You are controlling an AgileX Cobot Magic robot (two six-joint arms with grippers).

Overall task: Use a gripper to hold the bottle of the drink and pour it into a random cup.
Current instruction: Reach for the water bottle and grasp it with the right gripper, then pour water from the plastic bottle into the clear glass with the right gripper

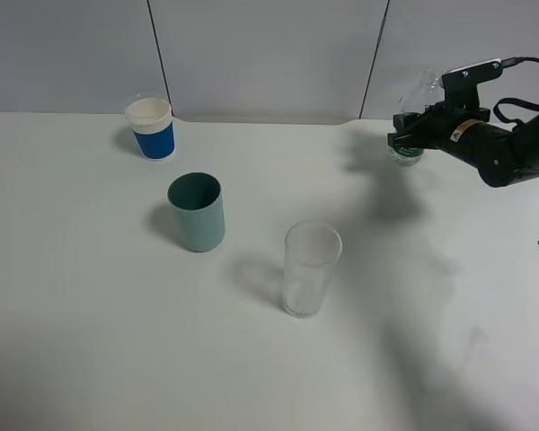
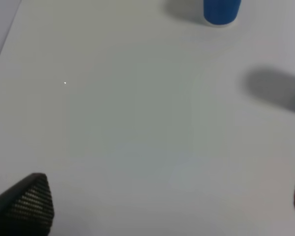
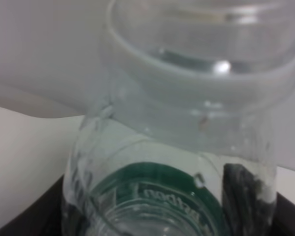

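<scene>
Bottle (image 1: 406, 154) is clamped mid-body by right gripper (image 1: 413, 131). Thin, slick plastic, likely light, squashable; best gripped at label (image 3: 162, 189).

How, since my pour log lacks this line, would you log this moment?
stage: pre-pour | right gripper: shut on bottle, held aloft | left gripper: open, holds nothing | glass tumbler: upright, looks empty

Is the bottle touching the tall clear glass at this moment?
Apart. The exterior high view shows the bottle held in the right gripper at the far right, with bare table between it and the glass.
</scene>
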